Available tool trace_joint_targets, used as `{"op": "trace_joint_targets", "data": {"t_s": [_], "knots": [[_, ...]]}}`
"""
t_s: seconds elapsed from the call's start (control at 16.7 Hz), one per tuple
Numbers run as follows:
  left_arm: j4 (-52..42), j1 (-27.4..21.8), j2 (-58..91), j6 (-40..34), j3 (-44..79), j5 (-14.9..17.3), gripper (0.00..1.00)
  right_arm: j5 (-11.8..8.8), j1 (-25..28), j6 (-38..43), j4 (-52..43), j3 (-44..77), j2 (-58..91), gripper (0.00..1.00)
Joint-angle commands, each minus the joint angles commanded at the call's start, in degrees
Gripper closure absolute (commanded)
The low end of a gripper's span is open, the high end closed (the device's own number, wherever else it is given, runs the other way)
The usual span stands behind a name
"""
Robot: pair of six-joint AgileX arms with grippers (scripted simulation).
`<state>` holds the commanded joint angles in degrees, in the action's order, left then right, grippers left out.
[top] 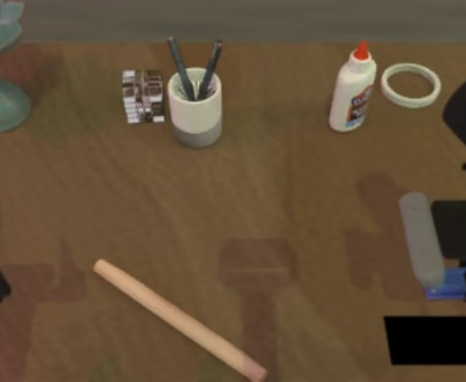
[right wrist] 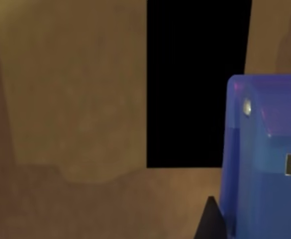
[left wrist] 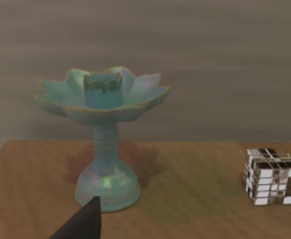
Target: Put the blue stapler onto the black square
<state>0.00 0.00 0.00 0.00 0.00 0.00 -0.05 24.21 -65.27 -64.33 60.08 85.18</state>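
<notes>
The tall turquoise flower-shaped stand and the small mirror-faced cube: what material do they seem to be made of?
The turquoise flower-shaped stand looks like glazed ceramic: glossy, with pearly pink-green sheen on base and petals. The mirror-faced cube seems plastic with chrome-like stickers, since its tiles reflect brightly between dark seams. Neither is certain.

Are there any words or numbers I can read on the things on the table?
Glue bottle: it has a blue and orange label, but the print is too blurred to read.
Blue stapler: a small grey plate on its side carries marks that are too small to read.
Nothing else shows any writing.
</notes>
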Motion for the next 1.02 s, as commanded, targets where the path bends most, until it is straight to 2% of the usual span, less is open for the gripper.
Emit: {"op": "trace_joint_targets", "data": {"t_s": [0.24, 0.66, 1.02], "knots": [[0.0, 0.0, 0.0, 0.0, 0.0, 0.0, 0.00, 0.0, 0.0, 0.1, 4.3, -2.6, 1.5, 1.00], [0.0, 0.0, 0.0, 0.0, 0.0, 0.0, 0.00, 0.0, 0.2, 0.0, 23.1, -14.0, 8.4, 1.00], [0.0, 0.0, 0.0, 0.0, 0.0, 0.0, 0.00, 0.0, 0.2, 0.1, 25.1, -15.5, 9.3, 1.00]]}}
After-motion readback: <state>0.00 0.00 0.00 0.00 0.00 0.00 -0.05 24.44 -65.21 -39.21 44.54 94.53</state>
